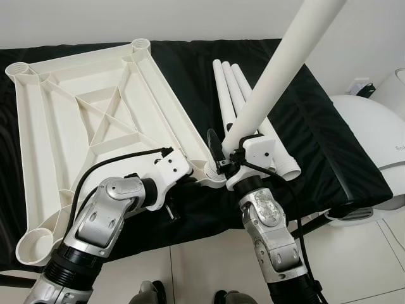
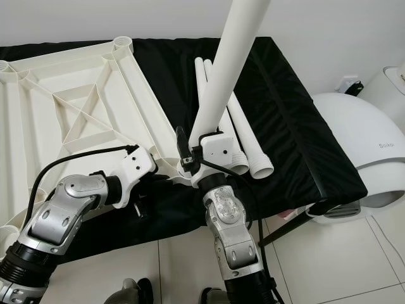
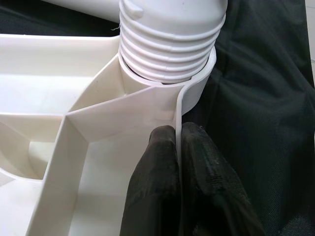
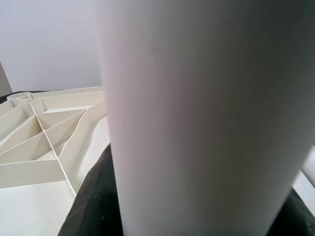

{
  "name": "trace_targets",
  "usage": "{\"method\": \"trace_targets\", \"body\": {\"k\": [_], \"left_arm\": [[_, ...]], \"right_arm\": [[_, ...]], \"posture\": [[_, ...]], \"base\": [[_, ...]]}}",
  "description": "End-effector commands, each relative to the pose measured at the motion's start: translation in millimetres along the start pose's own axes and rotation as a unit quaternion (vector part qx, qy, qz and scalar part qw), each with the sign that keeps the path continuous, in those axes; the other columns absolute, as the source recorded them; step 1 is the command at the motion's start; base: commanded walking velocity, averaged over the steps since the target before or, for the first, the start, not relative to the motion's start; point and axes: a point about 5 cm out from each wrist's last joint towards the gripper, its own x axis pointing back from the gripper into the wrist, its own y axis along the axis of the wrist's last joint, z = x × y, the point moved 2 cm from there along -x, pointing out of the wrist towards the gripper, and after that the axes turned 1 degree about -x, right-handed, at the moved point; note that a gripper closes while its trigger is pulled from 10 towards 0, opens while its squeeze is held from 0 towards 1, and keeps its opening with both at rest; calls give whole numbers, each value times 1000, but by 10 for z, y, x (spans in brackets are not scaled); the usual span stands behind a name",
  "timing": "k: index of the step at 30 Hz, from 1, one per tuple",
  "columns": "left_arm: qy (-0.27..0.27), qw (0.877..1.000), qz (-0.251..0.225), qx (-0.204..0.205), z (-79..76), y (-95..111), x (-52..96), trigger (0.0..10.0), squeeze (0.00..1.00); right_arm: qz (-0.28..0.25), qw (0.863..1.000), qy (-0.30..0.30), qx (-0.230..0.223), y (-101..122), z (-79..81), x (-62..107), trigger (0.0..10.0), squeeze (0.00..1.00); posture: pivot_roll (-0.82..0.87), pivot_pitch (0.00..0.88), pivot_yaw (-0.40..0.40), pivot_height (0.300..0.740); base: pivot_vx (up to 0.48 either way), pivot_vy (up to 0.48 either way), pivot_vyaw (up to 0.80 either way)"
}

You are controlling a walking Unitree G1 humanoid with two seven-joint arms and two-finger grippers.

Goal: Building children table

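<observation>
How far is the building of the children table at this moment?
Done: the tabletop lies upside down on the black cloth. In hand: the right gripper holds one leg with its threads in a corner socket, while the left gripper pinches the tabletop's rim. Left: three legs lie loose; three sockets are empty.

Plain white wall (image 1: 190, 19), pale tiled floor (image 1: 354, 253).
A black cloth (image 1: 329, 145) covers the low surface beyond both grippers — on the right gripper's outer side stands a rounded white appliance (image 1: 373, 139), with a wall socket (image 1: 362, 85) above it.
</observation>
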Motion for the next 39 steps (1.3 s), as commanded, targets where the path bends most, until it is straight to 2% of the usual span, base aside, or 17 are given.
{"method": "trace_targets", "body": {"k": [1,22,33,39], "left_arm": [[3,1000,2,27,-65,-75,-24,10000,0],[1,1000,2,27,-76,-77,-24,10000,0],[3,1000,2,28,-79,-73,-21,10000,0],[3,1000,3,29,-77,-73,-15,10000,0]], "right_arm": [[67,997,-24,-22,-276,52,90,10000,0],[78,995,-55,-6,-315,-64,97,10000,0],[74,991,-114,11,-293,-123,109,10000,0],[75,990,-117,19,-301,-116,111,10000,0]], "posture": [[22,204,-28,740],[19,195,-27,740],[24,194,-29,740],[27,198,-29,740]], "base": [[0,0,0],[0,0,0],[0,0,0],[0,0,0]]}}
